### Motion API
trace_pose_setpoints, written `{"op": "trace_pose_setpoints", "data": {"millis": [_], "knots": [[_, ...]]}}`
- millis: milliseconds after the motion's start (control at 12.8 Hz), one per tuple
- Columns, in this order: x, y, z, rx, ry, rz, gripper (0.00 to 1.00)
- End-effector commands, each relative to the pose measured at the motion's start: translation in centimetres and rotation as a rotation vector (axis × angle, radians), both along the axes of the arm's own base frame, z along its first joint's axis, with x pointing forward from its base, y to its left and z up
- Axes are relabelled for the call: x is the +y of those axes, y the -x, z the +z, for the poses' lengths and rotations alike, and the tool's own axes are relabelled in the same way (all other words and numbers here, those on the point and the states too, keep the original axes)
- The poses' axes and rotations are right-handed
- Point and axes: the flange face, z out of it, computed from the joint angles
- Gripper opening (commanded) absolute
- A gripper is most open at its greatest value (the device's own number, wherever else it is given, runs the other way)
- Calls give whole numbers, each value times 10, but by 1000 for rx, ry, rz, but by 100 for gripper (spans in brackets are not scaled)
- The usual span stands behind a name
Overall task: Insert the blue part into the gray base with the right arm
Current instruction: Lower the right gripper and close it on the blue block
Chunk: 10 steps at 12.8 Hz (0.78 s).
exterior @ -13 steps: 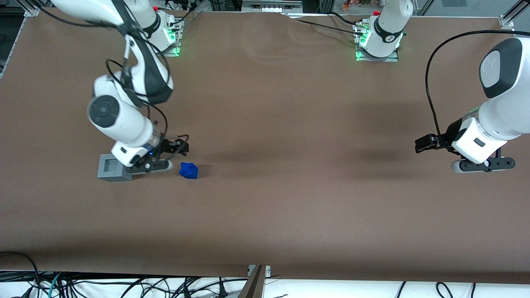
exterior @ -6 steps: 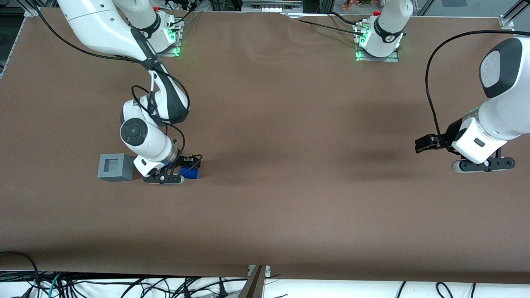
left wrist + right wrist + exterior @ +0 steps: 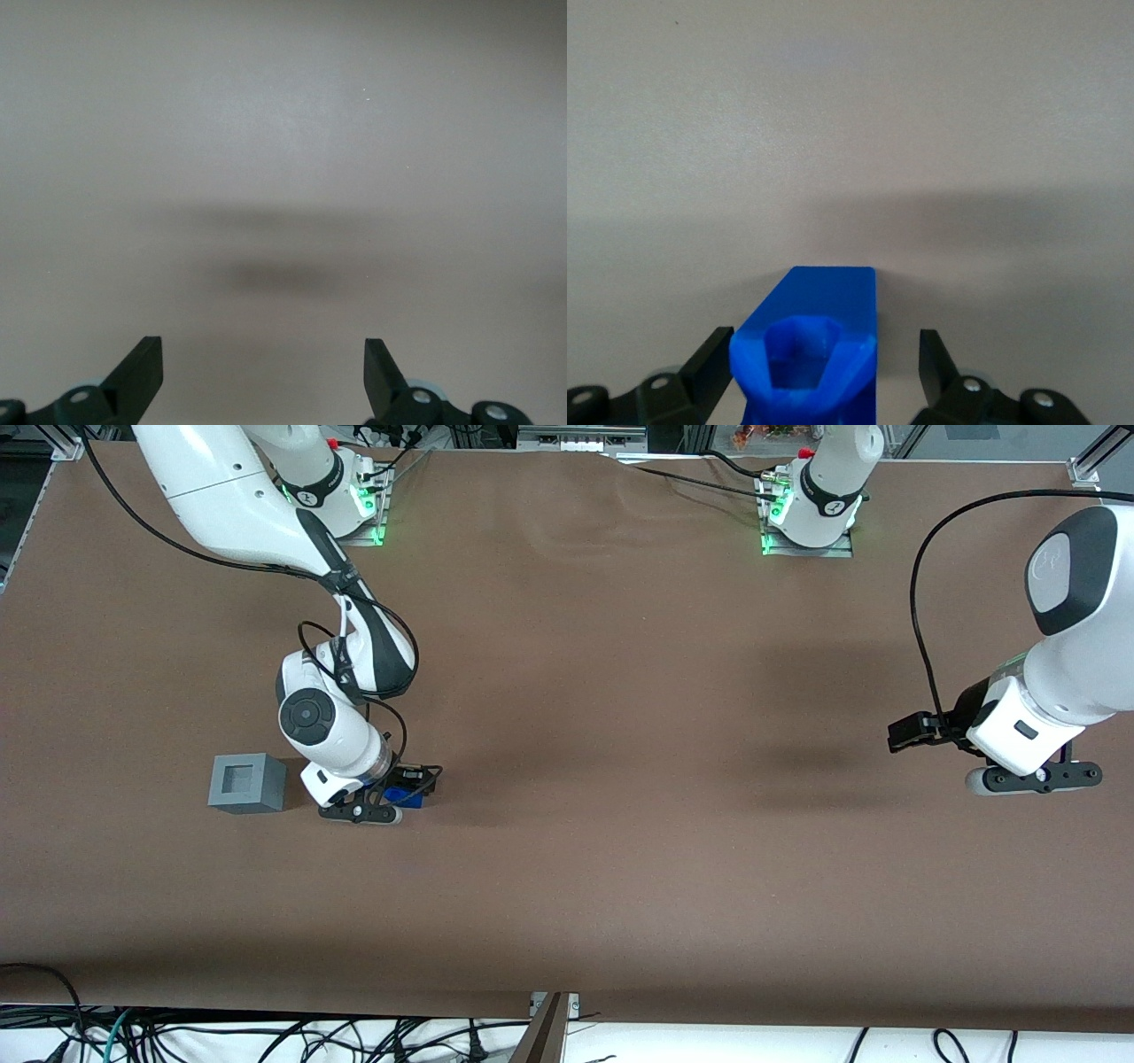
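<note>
Within the last several seconds the gripper (image 3: 400, 793) has been carried from the gray base (image 3: 247, 783) to the blue part (image 3: 808, 354) — fingers spread around it, not yet pinching — so a grasp seems imminent.

Glossy plastic blue part (image 3: 811, 354), matt gray base (image 3: 247, 783), seemingly felt-like brown table (image 3: 620, 691).

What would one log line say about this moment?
stage: reaching for grasp | pincer: open, down at table, straddling blue part | blue part: on table, not lifted | gray base: beside it, hole empty
</note>
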Motion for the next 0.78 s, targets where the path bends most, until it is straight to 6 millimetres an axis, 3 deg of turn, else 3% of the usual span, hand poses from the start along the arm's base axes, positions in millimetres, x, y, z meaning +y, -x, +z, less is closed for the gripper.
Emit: {"op": "trace_pose_setpoints", "data": {"millis": [0, 78, 311, 389, 545, 701], "knots": [[2, -4, -2, -10, 4, -14, 80], [2, -4, -3, -8, 3, -15, 74], [3, -4, -3, -6, 3, -36, 40], [3, -5, 0, -12, 1, -30, 33], [-1, -9, 12, -6, 9, -19, 33], [-6, -9, 41, 20, 26, 18, 33]]}}
